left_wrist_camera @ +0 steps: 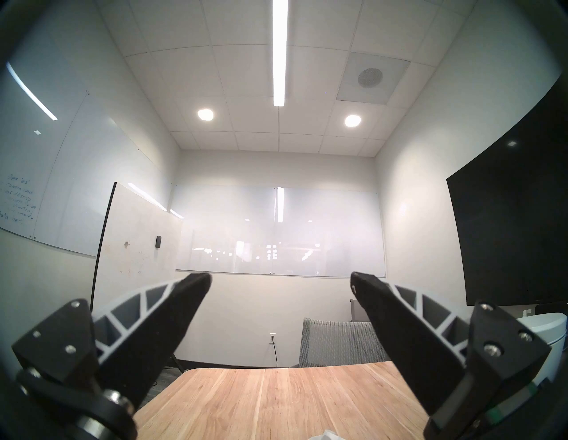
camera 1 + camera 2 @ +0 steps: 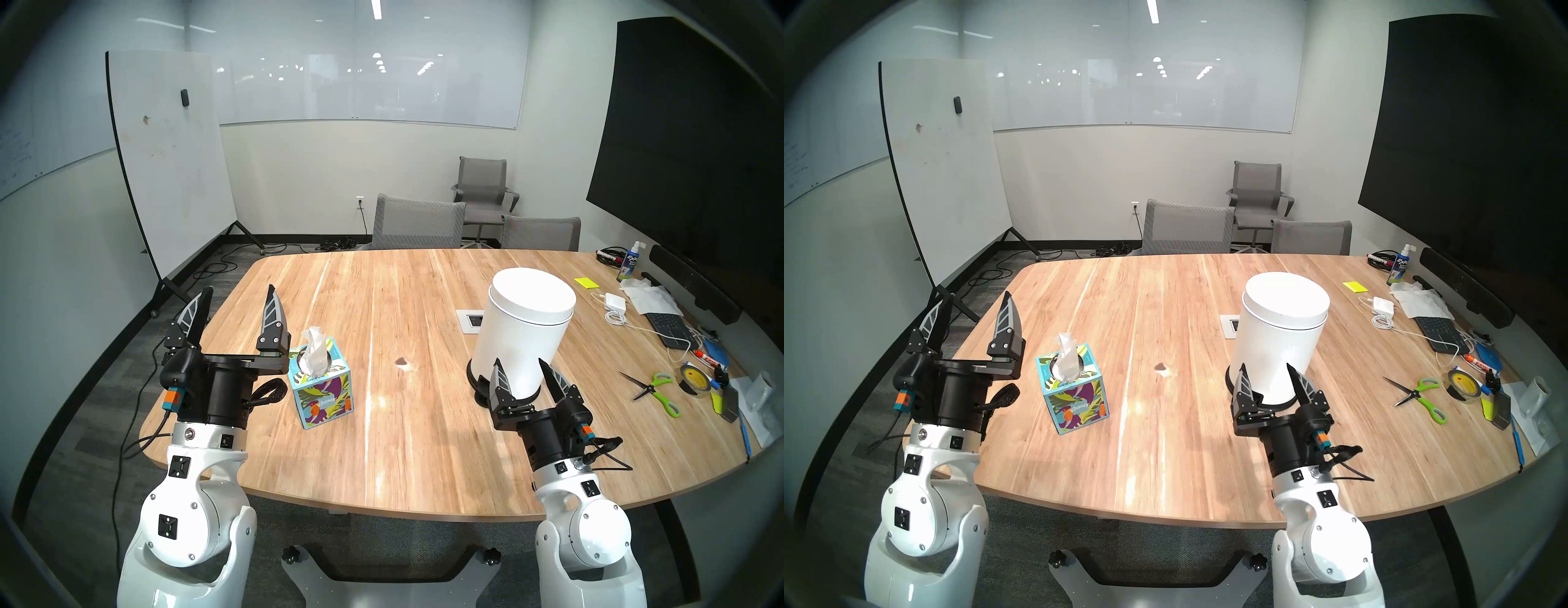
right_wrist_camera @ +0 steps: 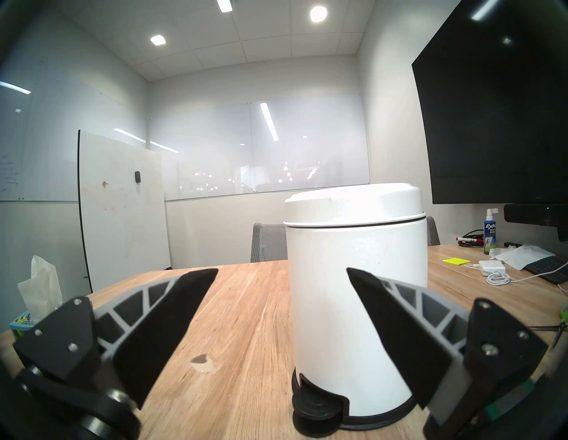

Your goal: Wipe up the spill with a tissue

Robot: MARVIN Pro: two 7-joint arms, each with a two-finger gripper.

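We've got the spill (image 2: 401,361) sitting mid-surface (image 2: 424,446), between the tissue box (image 2: 322,390) and the white pedal bin (image 2: 522,335). The tissue (image 2: 312,352) pokes up out of the box top. Left end effector (image 2: 237,303) hangs just left of the box, fingers spread wide and empty — right end effector (image 2: 521,368) is wide too, near the bin's base, holding nothing.

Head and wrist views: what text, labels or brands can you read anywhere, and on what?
"Kleenex": tissue box, front face.
"EXPO": blue spray bottle; the smaller lines below it are too blurred to read.
Handwriting on the wall whiteboard: too blurred to read.
Tape roll: red mark on its label, too small to read.
Marker: print unreadable.
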